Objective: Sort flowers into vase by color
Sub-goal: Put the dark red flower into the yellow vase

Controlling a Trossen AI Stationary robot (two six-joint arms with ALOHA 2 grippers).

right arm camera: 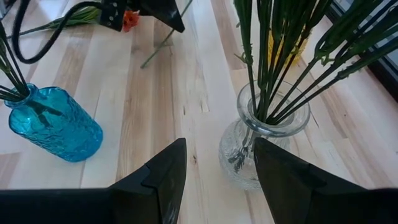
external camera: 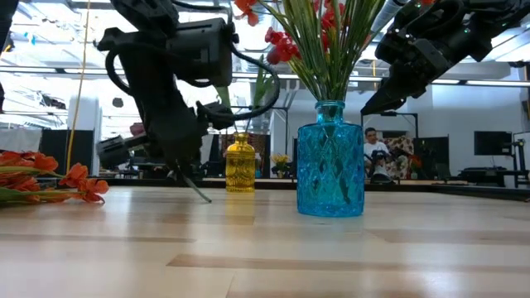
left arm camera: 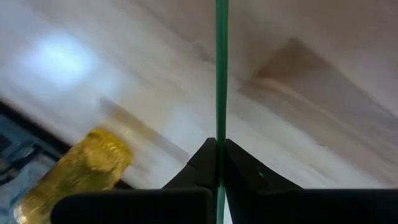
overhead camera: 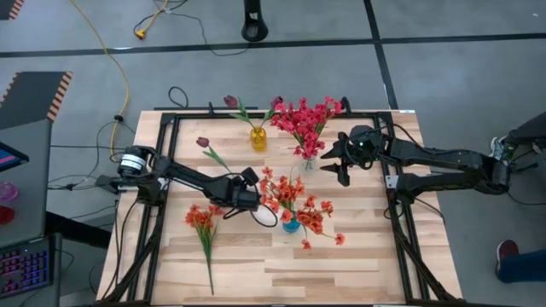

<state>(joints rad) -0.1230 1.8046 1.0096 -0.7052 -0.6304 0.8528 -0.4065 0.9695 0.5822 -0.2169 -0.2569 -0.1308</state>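
Observation:
My left gripper (overhead camera: 235, 182) is shut on the thin green stem of a dark maroon tulip (overhead camera: 203, 142), low over the table's middle left. Two more maroon tulips stand in the yellow vase (overhead camera: 258, 138). Crimson-pink flowers (overhead camera: 305, 118) fill the clear glass vase (right arm camera: 261, 146). Orange-red flowers (overhead camera: 294, 198) stand in the blue vase (external camera: 330, 161). Another orange-red spray (overhead camera: 203, 220) lies flat on the table at the near left. My right gripper (right arm camera: 217, 158) is open just right of the clear vase, touching nothing. My left gripper pinches the tulip's stem (left arm camera: 219, 134) between its two fingertips (left arm camera: 202, 158), which slant down from the left. The stem's short lower end (external camera: 197, 190) pokes out below the fingers and reaches the table. The bud end points toward the far left.
A black metal frame (overhead camera: 162, 153) borders the wooden table on the left, far and right sides. The three vases stand close together around the table's middle. Bare wood (overhead camera: 358, 264) lies along the near right. A person (external camera: 377, 153) sits in the room behind.

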